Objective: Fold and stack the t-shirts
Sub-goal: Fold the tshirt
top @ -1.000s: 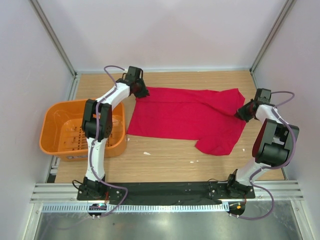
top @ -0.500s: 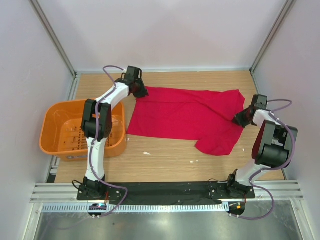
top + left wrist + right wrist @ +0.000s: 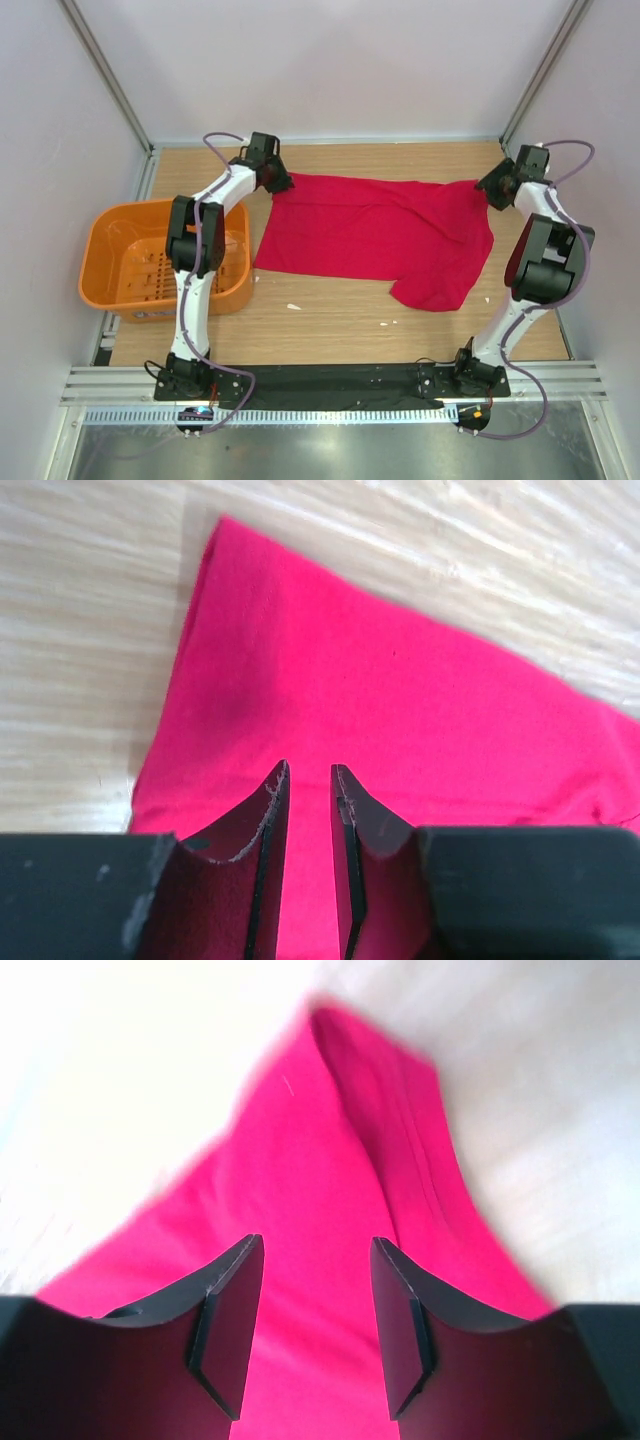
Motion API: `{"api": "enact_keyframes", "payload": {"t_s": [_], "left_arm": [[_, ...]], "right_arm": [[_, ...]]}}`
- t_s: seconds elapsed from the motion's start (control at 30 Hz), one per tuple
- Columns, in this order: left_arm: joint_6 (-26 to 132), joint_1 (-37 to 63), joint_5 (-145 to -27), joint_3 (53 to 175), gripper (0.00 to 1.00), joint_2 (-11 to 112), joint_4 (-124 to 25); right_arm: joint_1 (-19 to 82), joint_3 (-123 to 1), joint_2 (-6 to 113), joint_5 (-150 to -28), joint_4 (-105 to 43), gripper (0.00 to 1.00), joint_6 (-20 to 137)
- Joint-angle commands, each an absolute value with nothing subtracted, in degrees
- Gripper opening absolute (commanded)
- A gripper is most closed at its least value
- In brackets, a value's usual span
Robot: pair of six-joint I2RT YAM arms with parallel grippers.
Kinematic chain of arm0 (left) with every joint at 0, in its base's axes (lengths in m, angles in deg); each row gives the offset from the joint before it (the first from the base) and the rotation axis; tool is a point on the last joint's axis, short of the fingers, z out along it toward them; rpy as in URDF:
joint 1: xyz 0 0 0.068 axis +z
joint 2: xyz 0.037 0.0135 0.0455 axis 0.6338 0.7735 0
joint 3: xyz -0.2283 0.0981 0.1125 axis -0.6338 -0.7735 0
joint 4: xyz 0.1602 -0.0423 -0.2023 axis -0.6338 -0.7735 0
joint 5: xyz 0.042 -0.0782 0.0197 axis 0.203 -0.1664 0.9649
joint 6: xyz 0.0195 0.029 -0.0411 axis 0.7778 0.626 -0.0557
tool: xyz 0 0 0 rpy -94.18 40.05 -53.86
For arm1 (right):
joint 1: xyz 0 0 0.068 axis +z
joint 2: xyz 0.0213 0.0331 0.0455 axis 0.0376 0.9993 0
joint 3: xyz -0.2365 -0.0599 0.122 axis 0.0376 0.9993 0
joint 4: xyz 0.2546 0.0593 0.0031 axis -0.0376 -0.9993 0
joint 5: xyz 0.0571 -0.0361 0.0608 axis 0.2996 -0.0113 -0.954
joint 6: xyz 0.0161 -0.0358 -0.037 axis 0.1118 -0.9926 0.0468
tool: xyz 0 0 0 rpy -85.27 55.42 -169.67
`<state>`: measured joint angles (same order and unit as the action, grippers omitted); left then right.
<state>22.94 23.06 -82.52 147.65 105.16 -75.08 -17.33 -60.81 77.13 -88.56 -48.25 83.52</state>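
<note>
The red t-shirt (image 3: pixel 370 230) lies spread across the wooden table, with one lobe hanging toward the near side at the right. My left gripper (image 3: pixel 277 182) hovers over its far left corner. In the left wrist view its jaws (image 3: pixel 308 770) stand a narrow gap apart above flat red cloth (image 3: pixel 400 680), with nothing visibly pinched. My right gripper (image 3: pixel 492 187) is at the shirt's far right corner. The right wrist view shows it (image 3: pixel 315 1250) open, with the cloth (image 3: pixel 330 1150) and a hemmed edge lying below it.
An orange slotted basket (image 3: pixel 140 208) stands at the left, beside the left arm. Small white scraps (image 3: pixel 293 306) lie on the wood in front of the shirt. Metal frame posts and white walls close in the back and sides.
My right gripper has carried the shirt's right edge toward the back and is now opening to let it go. That edge now lies flatter. The left gripper has barely shifted.
</note>
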Motion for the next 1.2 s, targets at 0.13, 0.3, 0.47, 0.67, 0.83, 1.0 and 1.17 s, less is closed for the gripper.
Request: {"api": "enact_keyframes", "payload": {"t_s": [0.13, 0.3, 0.47, 0.67, 0.83, 1.0, 1.17], "left_arm": [[17.39, 25.35, -84.15, 148.90, 0.24, 107.84, -64.35], [14.76, 25.53, -84.16, 151.27, 0.24, 110.74, -63.46], [12.56, 25.53, -83.89, 152.16, 0.24, 112.59, -63.20], [9.22, 26.32, -83.89, 152.59, 0.24, 115.13, -64.16], [8.07, 26.76, -83.37, 152.68, 0.24, 115.93, -65.66], [7.72, 27.11, -81.08, 151.98, 0.24, 115.58, -68.11], [6.05, 27.46, -79.68, 150.49, 0.24, 115.31, -68.47]], "right_arm": [[-17.53, -73.76, 89.53, -92.52, -42.98, 0.54, 78.54], [-17.62, -77.27, 93.93, -92.88, -41.74, 0.54, 78.28], [-17.53, -80.26, 97.01, -93.32, -41.74, 0.53, 77.57], [-17.53, -85.80, 101.49, -93.49, -41.83, 0.51, 78.71], [-17.53, -90.64, 106.24, -94.46, -43.50, 0.41, 80.29], [-17.53, -90.29, 105.37, -85.11, -44.64, 0.04, 80.47], [-17.36, -87.12, 103.34, -71.70, -41.66, 0.01, 82.76]]}}
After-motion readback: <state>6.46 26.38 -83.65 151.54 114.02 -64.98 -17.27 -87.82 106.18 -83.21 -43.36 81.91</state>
